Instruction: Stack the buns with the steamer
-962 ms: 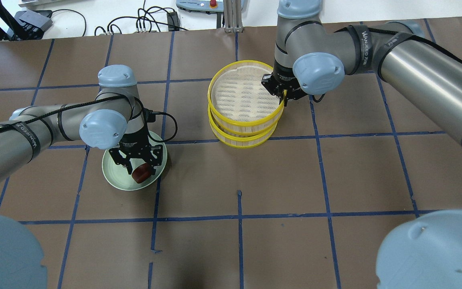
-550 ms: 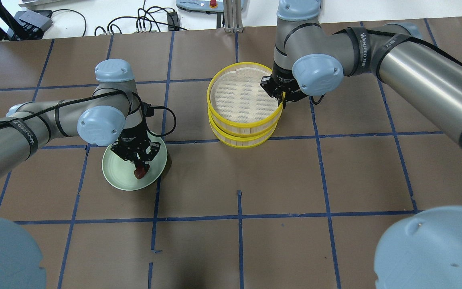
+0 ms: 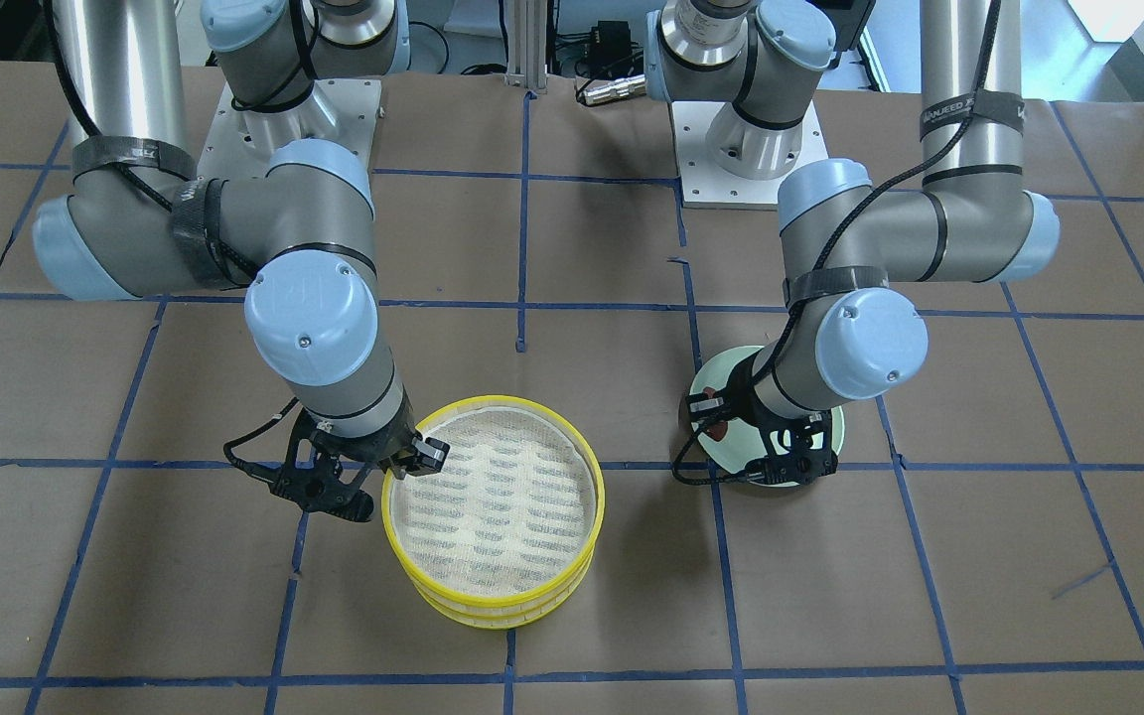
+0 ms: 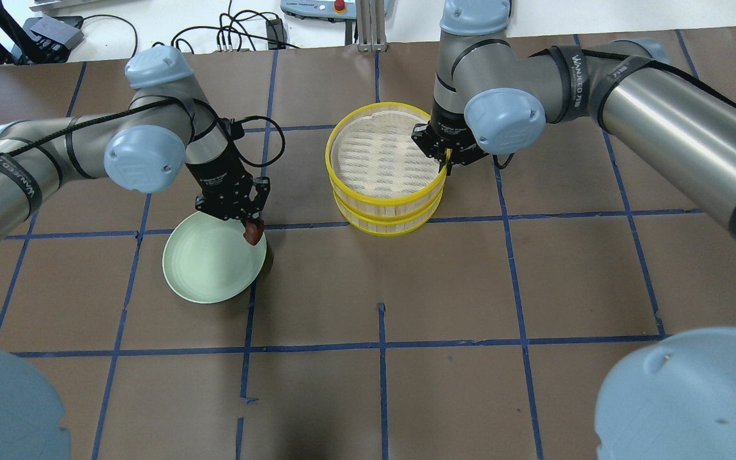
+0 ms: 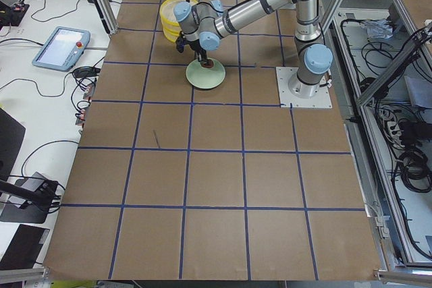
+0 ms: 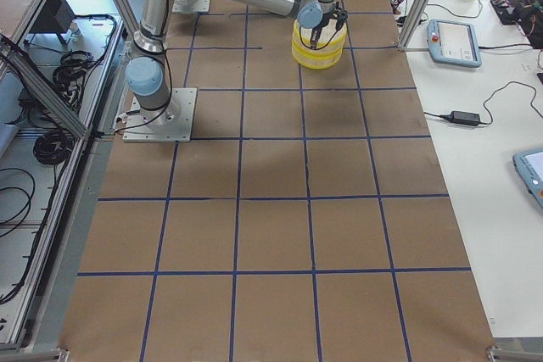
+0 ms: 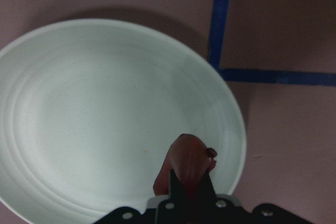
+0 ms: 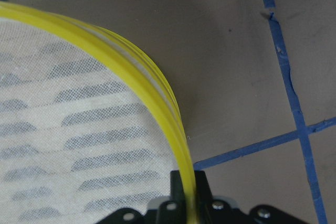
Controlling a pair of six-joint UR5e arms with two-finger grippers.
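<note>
My left gripper point(image 4: 252, 226) is shut on the dark reddish-brown bun point(image 4: 253, 235) and holds it above the right rim of the pale green plate point(image 4: 205, 268). The left wrist view shows the bun point(image 7: 186, 161) between the fingers over the bare plate point(image 7: 94, 114). My right gripper point(image 4: 446, 163) is shut on the right rim of the upper yellow steamer tray point(image 4: 384, 160), which sits slightly offset on a second yellow tray point(image 4: 384, 225). The right wrist view shows that rim point(image 8: 152, 95) running between the fingers. The upper tray is empty. The white bun is out of view.
Brown paper with a blue tape grid covers the table point(image 4: 444, 306). Cables and a pendant point(image 4: 323, 7) lie beyond the far edge. The left arm's cable loops point(image 4: 266, 137) between the plate and the steamer.
My left gripper shut on the brown bun, lifted it off the plate and moved forward and slightly right to the plate's rim. The right gripper and upper tray barely moved.
</note>
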